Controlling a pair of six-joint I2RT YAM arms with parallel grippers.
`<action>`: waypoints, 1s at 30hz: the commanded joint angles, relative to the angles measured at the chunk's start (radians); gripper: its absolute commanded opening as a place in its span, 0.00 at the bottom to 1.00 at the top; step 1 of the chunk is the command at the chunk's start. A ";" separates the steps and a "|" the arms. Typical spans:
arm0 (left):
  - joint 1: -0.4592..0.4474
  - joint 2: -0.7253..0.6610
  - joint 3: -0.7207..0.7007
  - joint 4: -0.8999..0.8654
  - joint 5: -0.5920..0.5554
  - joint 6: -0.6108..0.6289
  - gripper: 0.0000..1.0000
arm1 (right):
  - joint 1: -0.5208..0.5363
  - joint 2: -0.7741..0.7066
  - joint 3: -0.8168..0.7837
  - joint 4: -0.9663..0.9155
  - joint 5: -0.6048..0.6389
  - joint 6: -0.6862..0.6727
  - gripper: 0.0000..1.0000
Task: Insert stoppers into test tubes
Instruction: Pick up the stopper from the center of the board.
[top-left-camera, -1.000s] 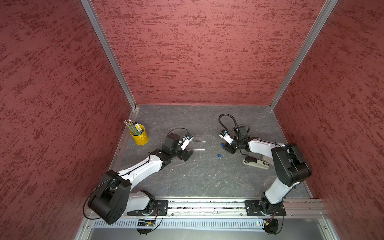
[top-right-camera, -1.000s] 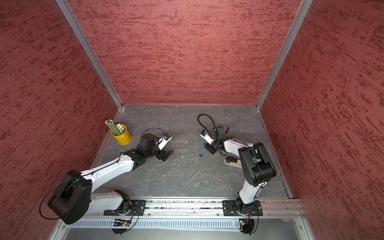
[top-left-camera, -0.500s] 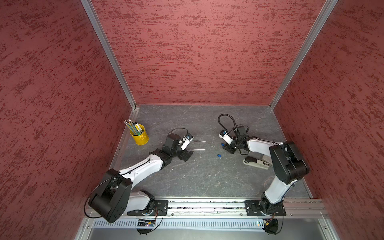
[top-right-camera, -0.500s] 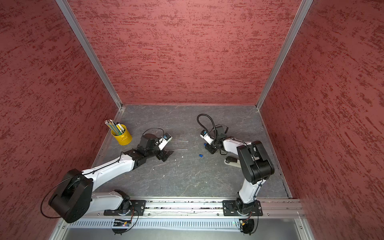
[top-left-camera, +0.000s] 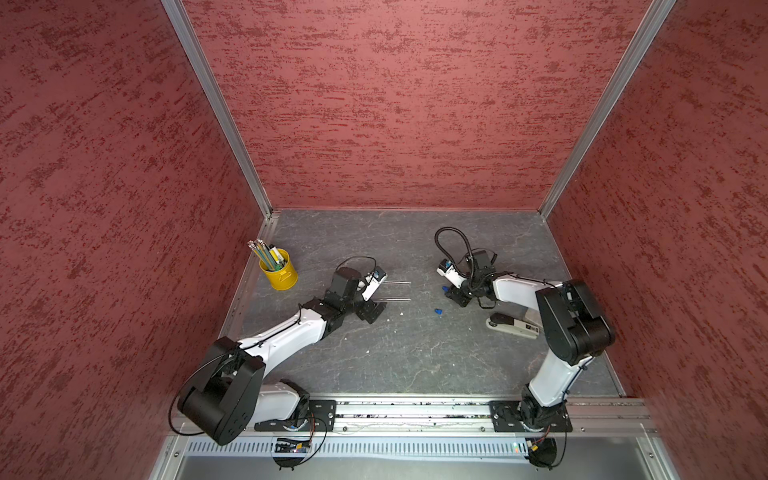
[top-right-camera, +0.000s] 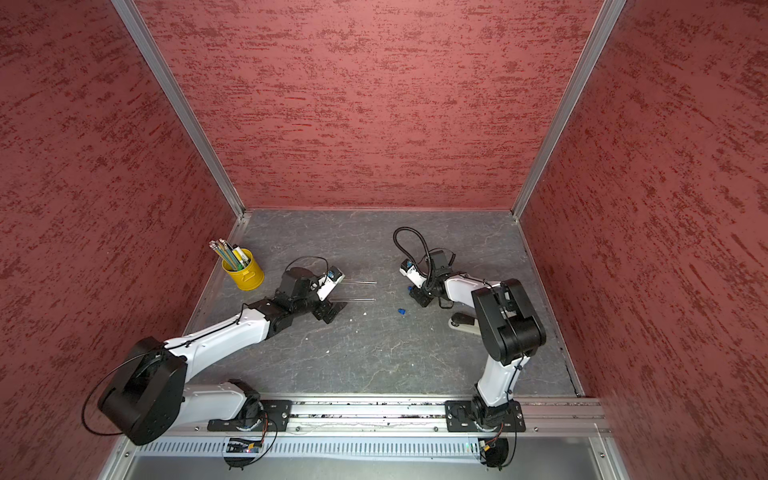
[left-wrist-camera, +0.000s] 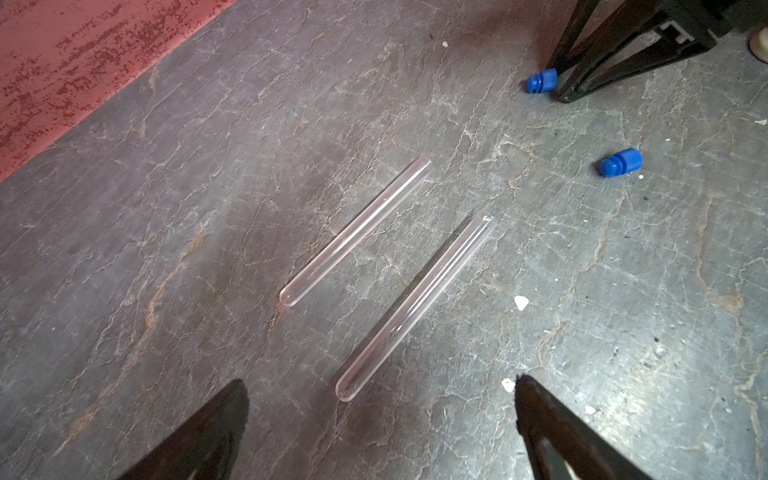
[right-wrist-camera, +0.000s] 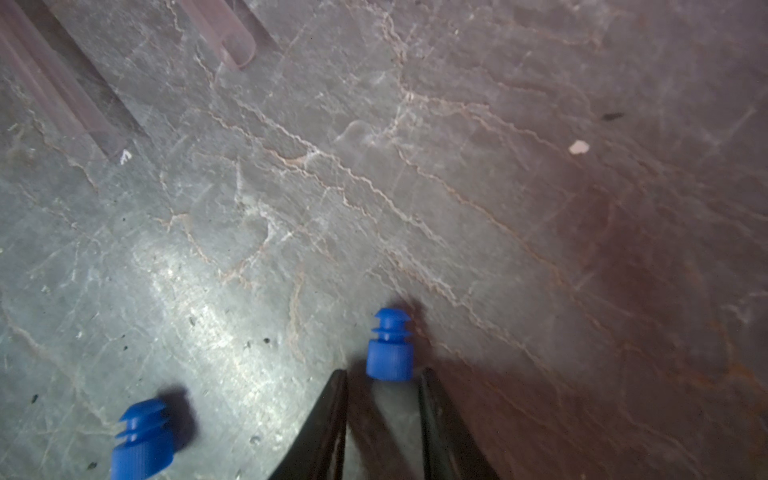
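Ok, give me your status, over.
Left gripper open wide by the test tubes. Right gripper open, jaws narrow, flanking one stopper, not clamped. Tubes lying unstoppered; second stopper loose on table. Nothing blocking.

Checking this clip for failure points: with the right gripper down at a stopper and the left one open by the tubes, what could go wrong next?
1. The stopper lies only at the very tips of the right gripper, so closing may squeeze it out and roll it away.
2. The test tubes lie loose and side by side; the wide-open left gripper could nudge or catch both.
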 joint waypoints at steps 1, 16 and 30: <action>0.001 -0.001 0.017 0.001 -0.001 0.014 0.99 | 0.004 0.018 0.028 0.000 0.007 -0.006 0.32; 0.001 -0.002 0.015 0.001 -0.005 0.018 0.99 | 0.004 0.044 0.048 -0.008 0.003 -0.008 0.29; 0.002 0.001 0.015 0.004 -0.009 0.021 1.00 | 0.003 0.036 0.046 -0.037 0.030 -0.033 0.20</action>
